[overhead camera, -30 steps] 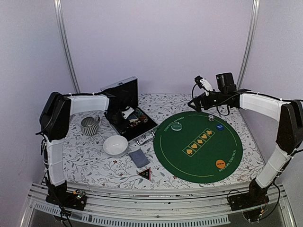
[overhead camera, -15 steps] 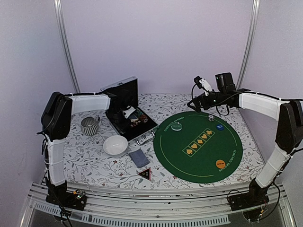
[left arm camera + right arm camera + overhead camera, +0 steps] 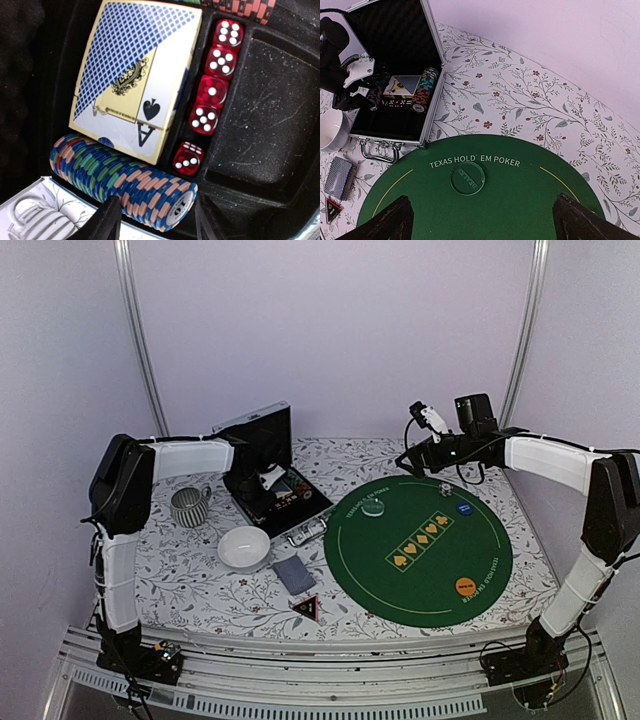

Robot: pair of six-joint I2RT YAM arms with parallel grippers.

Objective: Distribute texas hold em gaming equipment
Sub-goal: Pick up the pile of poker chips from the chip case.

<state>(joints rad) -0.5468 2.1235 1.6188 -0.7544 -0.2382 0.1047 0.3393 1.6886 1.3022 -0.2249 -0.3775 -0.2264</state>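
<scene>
Barely a nudge from the left arm: its tool (image 3: pixel 152 222) straddles the row of blue-and-peach stripe-edged poker chips (image 3: pixel 125 182) in the open silver case (image 3: pixel 260 440), half-spread, grip unclear. Right tool (image 3: pixel 413 462) hasn't moved, wide open above the round green felt mat (image 3: pixel 430 570). Distribution still pending.

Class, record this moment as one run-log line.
left gripper: open, over chip row in case | right gripper: open, by green mat far edge | card deck, triangle: lying outside mat

White bowl (image 3: pixel 243 547) on floral tablecloth (image 3: pixel 180 585), grey ribbed mug (image 3: pixel 187 506) upright nearby, behind-left
</scene>
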